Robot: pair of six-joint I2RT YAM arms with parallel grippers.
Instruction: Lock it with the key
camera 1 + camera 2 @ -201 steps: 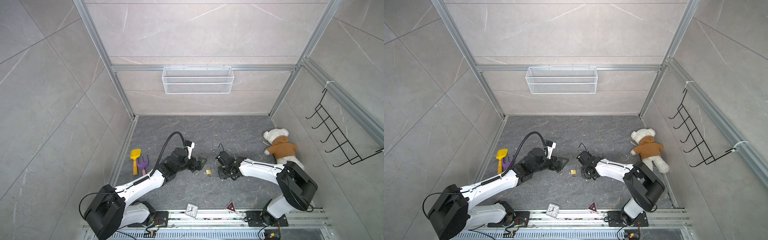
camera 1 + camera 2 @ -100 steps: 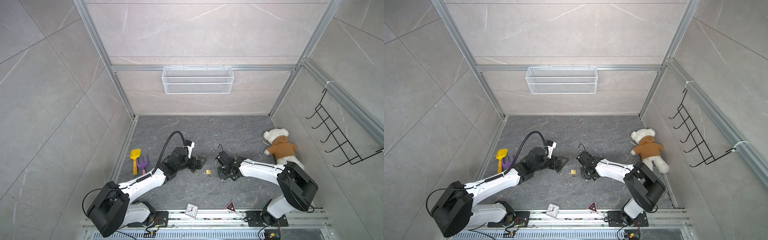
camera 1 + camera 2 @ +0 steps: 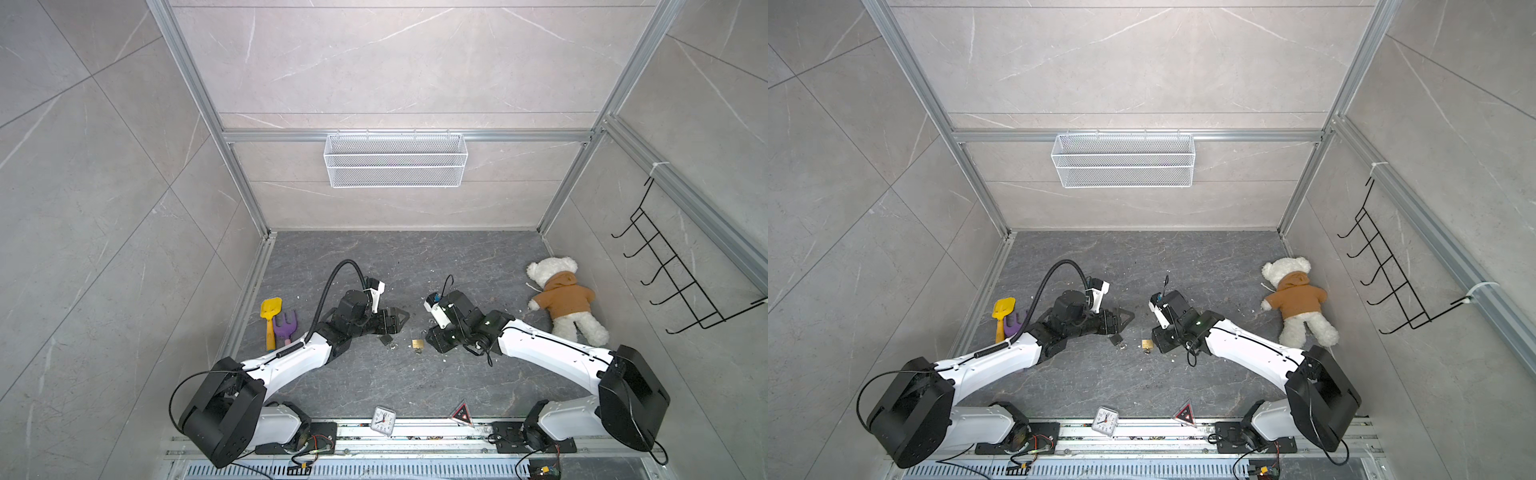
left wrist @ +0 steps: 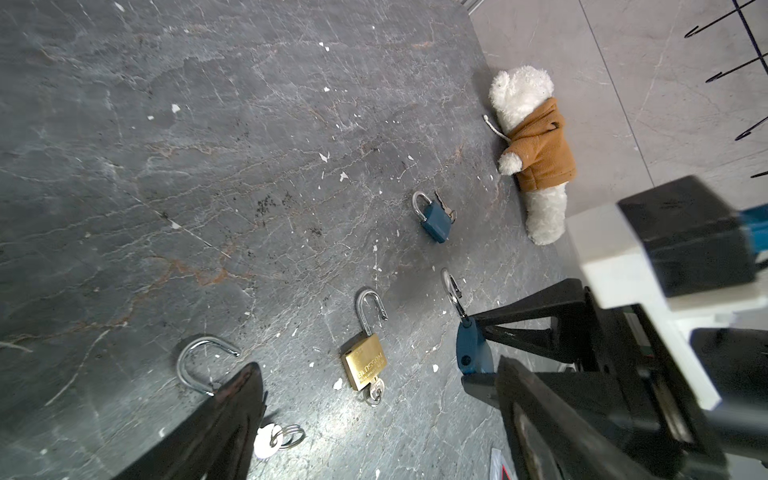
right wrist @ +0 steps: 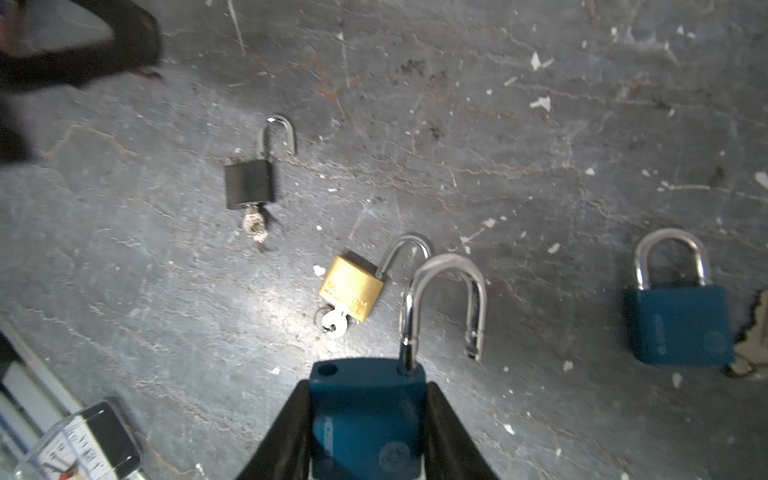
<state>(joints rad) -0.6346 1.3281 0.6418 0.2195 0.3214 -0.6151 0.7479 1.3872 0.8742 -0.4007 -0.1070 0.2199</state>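
Observation:
My right gripper [image 5: 368, 401] is shut on the body of a blue padlock [image 5: 368, 415], whose shackle stands open; the same padlock [image 4: 469, 349] shows in the left wrist view. A brass padlock [image 5: 351, 286] with an open shackle and a key [image 5: 334, 324] in it lies just beyond. A black padlock [image 5: 249, 183], also open with a key [image 5: 254, 226], lies beside my left gripper [image 3: 395, 322]. That gripper [image 4: 376, 374] is open and holds nothing; one of its fingers [image 4: 232, 415] hides the black body. A second blue padlock [image 5: 677, 324] lies shut.
A teddy bear [image 3: 561, 299] lies at the right wall. A yellow toy shovel [image 3: 271, 309] and a purple rake [image 3: 286, 324] sit at the left. A small clock [image 3: 383, 420] and a triangle sign [image 3: 462, 414] rest at the front rail. A wire basket [image 3: 395, 160] hangs on the back wall.
My left gripper's jaws have narrowed a little. My right gripper's jaws have drawn in onto the blue padlock. My left arm has hardly moved, but my right arm has clearly moved.

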